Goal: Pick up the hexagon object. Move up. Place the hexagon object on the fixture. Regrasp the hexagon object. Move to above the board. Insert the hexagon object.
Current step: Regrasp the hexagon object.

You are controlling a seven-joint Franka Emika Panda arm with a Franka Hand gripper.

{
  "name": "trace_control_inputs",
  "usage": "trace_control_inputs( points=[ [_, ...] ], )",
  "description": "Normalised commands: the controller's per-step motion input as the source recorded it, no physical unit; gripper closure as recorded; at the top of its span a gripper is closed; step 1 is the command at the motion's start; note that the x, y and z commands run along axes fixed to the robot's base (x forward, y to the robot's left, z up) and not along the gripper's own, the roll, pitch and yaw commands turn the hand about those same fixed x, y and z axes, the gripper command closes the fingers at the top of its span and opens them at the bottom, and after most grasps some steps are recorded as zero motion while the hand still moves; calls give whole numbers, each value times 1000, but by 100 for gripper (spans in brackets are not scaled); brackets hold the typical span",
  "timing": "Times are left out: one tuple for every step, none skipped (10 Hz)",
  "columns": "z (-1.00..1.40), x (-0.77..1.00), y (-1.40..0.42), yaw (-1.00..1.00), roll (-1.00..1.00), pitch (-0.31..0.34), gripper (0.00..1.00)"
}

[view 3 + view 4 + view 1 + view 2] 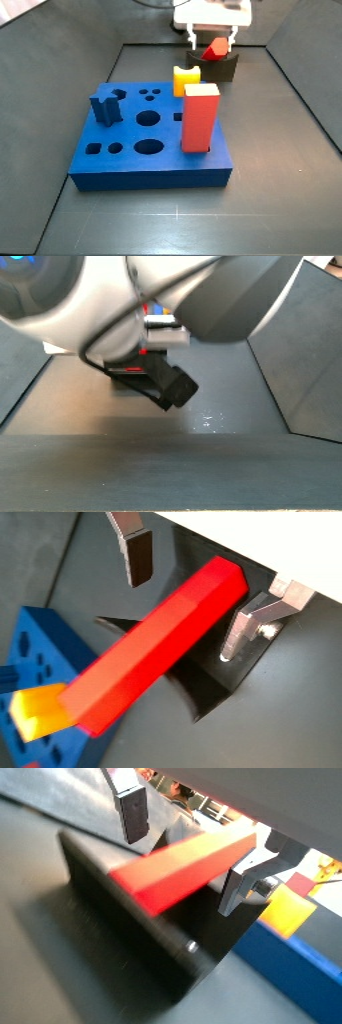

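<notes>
The hexagon object [160, 647], a long slim red bar, lies across the notch of the dark fixture [203, 692] in both wrist views, seen as bar [181, 868] on fixture [120, 908]. My gripper [187, 592] is open and straddles the bar's far end. One finger [138, 552] stands clearly apart from it, the other finger [241, 627] close beside it. In a side view the gripper [214, 32] hangs over the bar [214, 47] and the fixture [218, 68] at the back. The blue board [147, 150] lies in front of the fixture.
A yellow notched piece [187, 78] stands at the board's back edge, near the fixture. A thick red block with a cream top [201, 118] stands upright on the board, and a dark blue piece [106, 108] stands at its left. Dark tray walls [301, 90] enclose the floor.
</notes>
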Motion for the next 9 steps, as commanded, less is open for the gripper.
trace_control_inputs(
  points=[
    [1000, -23, 4, -29, 32, 86, 0],
    [990, -30, 2, -40, 44, 83, 0],
    [839, -28, 2, -46, 52, 79, 0],
    [643, -24, 5, -52, 53, 67, 0],
    [542, -25, 3, -51, 50, 59, 0],
    [334, -24, 3, -52, 48, 45, 0],
    [898, -7, -1000, 5, 1000, 38, 0],
    [836, -7, -1000, 6, 1000, 36, 0],
    [793, -31, -1000, 5, 1000, 25, 0]
  ],
)
